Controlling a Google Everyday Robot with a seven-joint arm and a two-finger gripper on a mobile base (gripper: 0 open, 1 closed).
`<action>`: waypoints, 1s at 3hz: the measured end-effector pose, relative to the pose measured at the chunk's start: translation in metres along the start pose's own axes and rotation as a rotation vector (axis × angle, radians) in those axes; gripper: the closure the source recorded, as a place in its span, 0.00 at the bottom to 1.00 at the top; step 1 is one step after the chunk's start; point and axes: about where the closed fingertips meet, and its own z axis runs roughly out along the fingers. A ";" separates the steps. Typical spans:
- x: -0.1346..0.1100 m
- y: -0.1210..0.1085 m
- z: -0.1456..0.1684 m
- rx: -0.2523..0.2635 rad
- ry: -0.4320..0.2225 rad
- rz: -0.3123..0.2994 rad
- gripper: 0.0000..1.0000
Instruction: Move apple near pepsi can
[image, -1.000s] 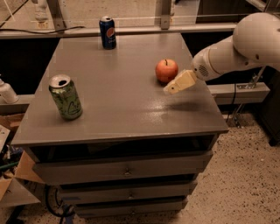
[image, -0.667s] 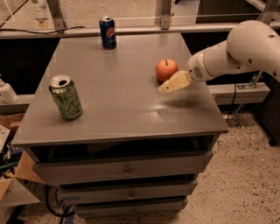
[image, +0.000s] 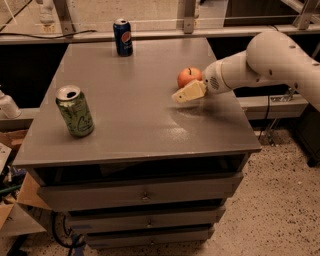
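The red-orange apple (image: 188, 76) sits on the grey table top (image: 135, 105), right of centre. The dark blue pepsi can (image: 122, 37) stands upright at the table's far edge, well to the apple's left and behind it. My gripper (image: 187, 93) comes in from the right on the white arm (image: 272, 60). Its cream tip is low over the table, just in front of the apple and right next to it.
A green can (image: 75, 111) with scribbled markings stands upright near the table's front left. The table has drawers (image: 142, 195) below. A white bottle (image: 7, 105) and cardboard lie to the left on the floor side. A railing runs behind the table.
My gripper and arm have moved left and slightly away, closing in on the apple. The apple and both cans have not moved.
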 end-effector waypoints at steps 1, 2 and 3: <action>-0.004 0.004 0.011 -0.016 -0.016 0.014 0.41; -0.006 0.008 0.019 -0.027 -0.028 0.026 0.66; -0.023 0.010 0.018 -0.029 -0.055 0.009 0.88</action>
